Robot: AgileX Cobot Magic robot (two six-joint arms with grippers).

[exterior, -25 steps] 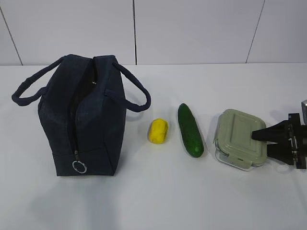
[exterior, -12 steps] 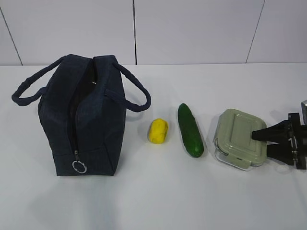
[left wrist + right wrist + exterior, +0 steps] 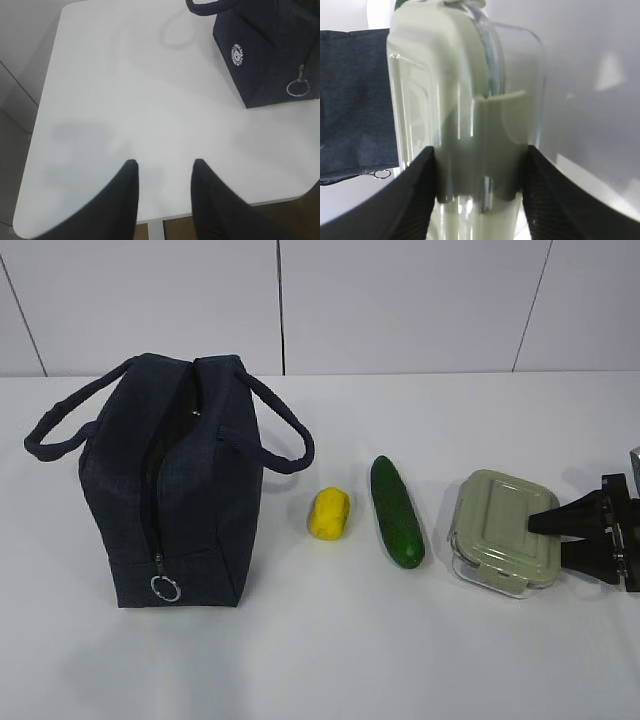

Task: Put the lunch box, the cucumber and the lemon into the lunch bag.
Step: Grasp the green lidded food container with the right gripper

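The lunch box [image 3: 497, 528], clear glass with a sage-green lid, rests on the white table at the right. My right gripper [image 3: 548, 543] is part open around its right end, one finger above and one below. The right wrist view shows the lunch box [image 3: 450, 90] filling the space between the right gripper's [image 3: 479, 155] jaws. The dark green cucumber [image 3: 397, 512] lies left of the box, and the yellow lemon [image 3: 329, 514] lies left of that. The navy lunch bag [image 3: 175, 490] stands at the left. My left gripper [image 3: 164, 165] hangs open over bare table, below and left of the lunch bag [image 3: 270, 55].
The bag's silver ring pull [image 3: 165, 588] hangs low on its near end, and its two loop handles [image 3: 275, 430] spread sideways. The table's front edge [image 3: 225, 207] and left corner lie just under the left gripper. A white wall runs behind the table.
The lunch box and the right gripper around it have shifted slightly to the right. The bag, lemon and cucumber have not moved.
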